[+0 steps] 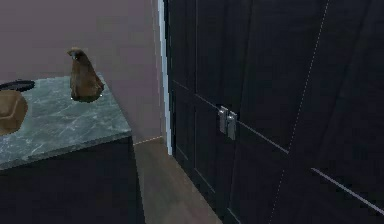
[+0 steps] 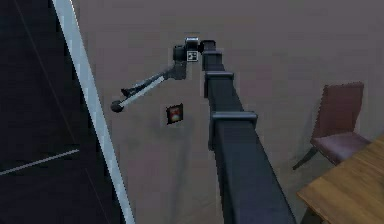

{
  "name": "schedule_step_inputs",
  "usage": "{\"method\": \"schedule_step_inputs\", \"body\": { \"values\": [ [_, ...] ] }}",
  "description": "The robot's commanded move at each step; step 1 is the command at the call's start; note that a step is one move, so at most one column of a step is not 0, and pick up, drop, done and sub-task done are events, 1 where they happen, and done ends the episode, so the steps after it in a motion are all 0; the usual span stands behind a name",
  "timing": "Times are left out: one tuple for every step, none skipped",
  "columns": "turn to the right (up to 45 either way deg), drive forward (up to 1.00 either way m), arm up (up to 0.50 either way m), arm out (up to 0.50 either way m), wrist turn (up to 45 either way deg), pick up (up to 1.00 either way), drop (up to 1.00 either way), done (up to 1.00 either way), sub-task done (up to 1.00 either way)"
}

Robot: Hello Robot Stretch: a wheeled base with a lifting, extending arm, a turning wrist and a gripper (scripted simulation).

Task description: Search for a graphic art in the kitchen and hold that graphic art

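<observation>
**Forward view.** A green marbled surface (image 1: 70, 125) lies at the lower left. It bears a brown statuette (image 1: 85, 75), a dark dish (image 1: 16, 85) and a tan object (image 1: 10, 110). Tall dark cabinet doors (image 1: 280, 90) with paired metal handles (image 1: 227, 122) stand at the right.

**Arm side view.** The arm (image 2: 235, 140) rises from the bottom edge. From its far end the claw (image 2: 120, 102) slants down toward the picture's left. The graphic art (image 2: 176, 114), a small dark square with a reddish middle, sits below the fingers' span, right of their tips and just left of the arm. Being square, it offers no long axis. Whether it touches the claw, whether the claw holds anything, and how wide the claw stands cannot be told. The coming move probably turns on this sideways offset between fingertips and art. A chair (image 2: 335, 120) and a wooden table (image 2: 350, 190) stand at the right.
</observation>
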Motion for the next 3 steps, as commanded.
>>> {"method": "schedule_step_inputs", "body": {
  "values": [
    [0.0, 0.0, 0.0, 0.0, 45.0, 0.0, 0.0, 0.0, 0.0],
    [0.0, 0.0, 0.0, 0.0, 18.0, 0.0, 0.0, 0.0, 0.0],
    [0.0, 0.0, -0.22, 0.0, 0.0, 0.0, 0.0, 0.0, 0.0]
  ]
}}
